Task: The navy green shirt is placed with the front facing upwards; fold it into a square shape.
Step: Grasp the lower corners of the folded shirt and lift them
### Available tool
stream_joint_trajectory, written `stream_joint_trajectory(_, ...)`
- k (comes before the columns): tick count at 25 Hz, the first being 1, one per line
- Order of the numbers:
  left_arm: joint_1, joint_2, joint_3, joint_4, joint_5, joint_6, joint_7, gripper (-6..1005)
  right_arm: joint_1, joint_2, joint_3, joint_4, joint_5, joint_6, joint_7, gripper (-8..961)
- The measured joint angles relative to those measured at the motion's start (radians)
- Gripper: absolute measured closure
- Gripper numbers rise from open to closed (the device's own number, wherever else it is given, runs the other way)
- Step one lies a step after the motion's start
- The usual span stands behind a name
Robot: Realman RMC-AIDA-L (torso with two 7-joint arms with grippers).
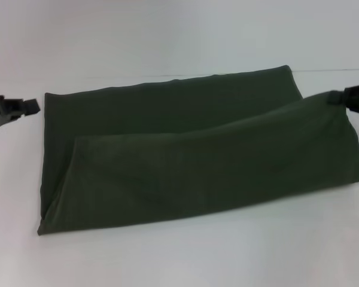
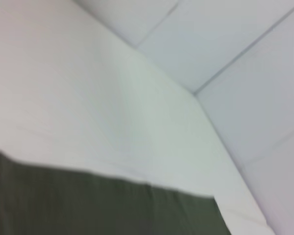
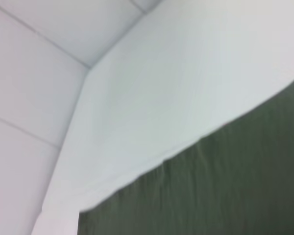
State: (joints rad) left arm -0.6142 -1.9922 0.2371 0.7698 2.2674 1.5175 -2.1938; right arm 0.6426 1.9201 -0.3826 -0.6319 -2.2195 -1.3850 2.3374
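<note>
On white table (image 1: 179,257): folded shirt (image 1: 197,161); right hand (image 1: 341,97) pinching fold; left hand (image 1: 15,109) nearly closed, apart.

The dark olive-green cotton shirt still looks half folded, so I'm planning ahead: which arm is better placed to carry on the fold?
Probably the right. The right gripper is at the raised corner of the dark olive-green cotton shirt, while the left gripper sits off the cloth over the white table.

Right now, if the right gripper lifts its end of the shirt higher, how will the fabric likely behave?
The shirt is probably floppy: its folded flap sags between the raised end at the right gripper and the table. It likely drapes rather than holding shape, and the unpinned far layer may drag along. The left gripper sits apart.
</note>
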Motion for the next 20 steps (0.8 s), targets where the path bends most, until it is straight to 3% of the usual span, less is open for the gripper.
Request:
stream_joint_trajectory(5, -0.011, -0.030, 0.010, -0.036, -0.039, -0.079, 0.043, 934, 0.018, 0.037, -0.024, 0.042, 0.029, 0.093, -0.053, 903)
stream_joint_trajectory(11, -0.013, -0.013, 0.095, -0.058, -0.033, -0.075, -0.004, 933, 0.032, 0.047, -0.057, 0.076, 0.031, 0.119, -0.067, 903)
stream_joint_trajectory(20, -0.006, -0.007, 0.132, -0.039, 0.001, -0.034, -0.042, 932, 0.010, 0.043, -0.053, 0.076, 0.033, 0.111, -0.069, 904)
